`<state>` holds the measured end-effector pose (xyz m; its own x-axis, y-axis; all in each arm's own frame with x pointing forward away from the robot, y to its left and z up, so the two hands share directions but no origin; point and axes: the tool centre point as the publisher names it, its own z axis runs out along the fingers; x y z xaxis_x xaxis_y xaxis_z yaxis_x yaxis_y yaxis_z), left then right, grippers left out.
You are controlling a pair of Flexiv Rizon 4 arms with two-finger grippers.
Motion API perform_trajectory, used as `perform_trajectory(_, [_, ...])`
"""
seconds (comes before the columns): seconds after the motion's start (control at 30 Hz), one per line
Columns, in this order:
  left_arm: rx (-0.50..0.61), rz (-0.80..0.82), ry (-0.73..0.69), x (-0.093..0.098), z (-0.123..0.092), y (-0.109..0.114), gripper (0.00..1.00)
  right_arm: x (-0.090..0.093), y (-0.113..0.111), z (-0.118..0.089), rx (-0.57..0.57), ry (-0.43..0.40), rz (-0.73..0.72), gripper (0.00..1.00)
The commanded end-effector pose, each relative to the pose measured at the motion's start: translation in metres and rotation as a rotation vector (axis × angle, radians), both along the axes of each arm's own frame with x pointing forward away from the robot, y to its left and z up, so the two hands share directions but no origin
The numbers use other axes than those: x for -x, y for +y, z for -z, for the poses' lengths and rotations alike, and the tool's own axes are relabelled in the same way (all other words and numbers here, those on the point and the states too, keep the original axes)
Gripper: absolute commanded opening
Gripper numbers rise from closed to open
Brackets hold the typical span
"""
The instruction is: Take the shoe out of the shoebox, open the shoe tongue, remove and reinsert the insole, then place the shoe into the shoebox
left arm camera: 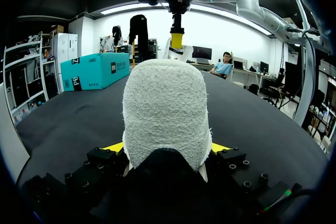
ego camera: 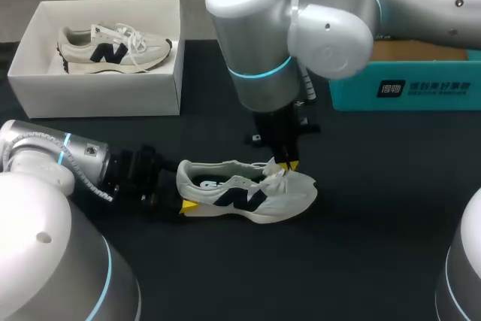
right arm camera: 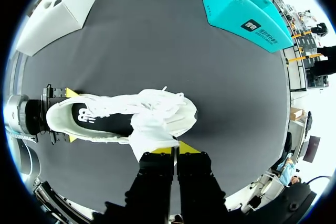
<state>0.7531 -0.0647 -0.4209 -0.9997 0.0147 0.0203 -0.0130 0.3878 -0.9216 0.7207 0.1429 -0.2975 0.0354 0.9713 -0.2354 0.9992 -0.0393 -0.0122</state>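
A white shoe (ego camera: 248,193) with a dark side logo lies on the black table, toe to the right. My left gripper (ego camera: 183,186) holds its heel, one yellow fingertip (left arm camera: 113,147) pressed on each side of the heel (left arm camera: 165,114). From above, my right gripper (ego camera: 288,165) is shut on the shoe tongue (right arm camera: 152,135), which is pulled up and toward the toe, away from the shoe's opening (right arm camera: 100,121). The dark insole shows inside. The open white shoebox (ego camera: 98,95) stands at the back left with a second matching shoe (ego camera: 113,49) in it.
A teal box (ego camera: 406,88) sits at the back right of the table. My right arm's large elbow hangs over the table's middle. Bare black tabletop lies in front of the shoe and to its right.
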Motion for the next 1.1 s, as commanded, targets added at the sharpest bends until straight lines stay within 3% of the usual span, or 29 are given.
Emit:
perform_trajectory(0.03, [-0.003, 0.0, 0.001, -0.001, 0.002, 0.002, 0.0, 0.002, -0.015, 0.003, -0.082, 0.002, 0.007, 0.0])
perform_trajectory(0.2, [-0.003, 0.0, 0.001, -0.001, 0.002, 0.002, 0.0, 0.003, -0.027, 0.008, -0.004, 0.041, 0.009, 0.0])
perform_trajectory(1.1, [-0.003, 0.0, 0.001, -0.001, 0.002, 0.002, 0.0, 0.009, -0.071, 0.051, -0.018, 0.032, -0.002, 0.0])
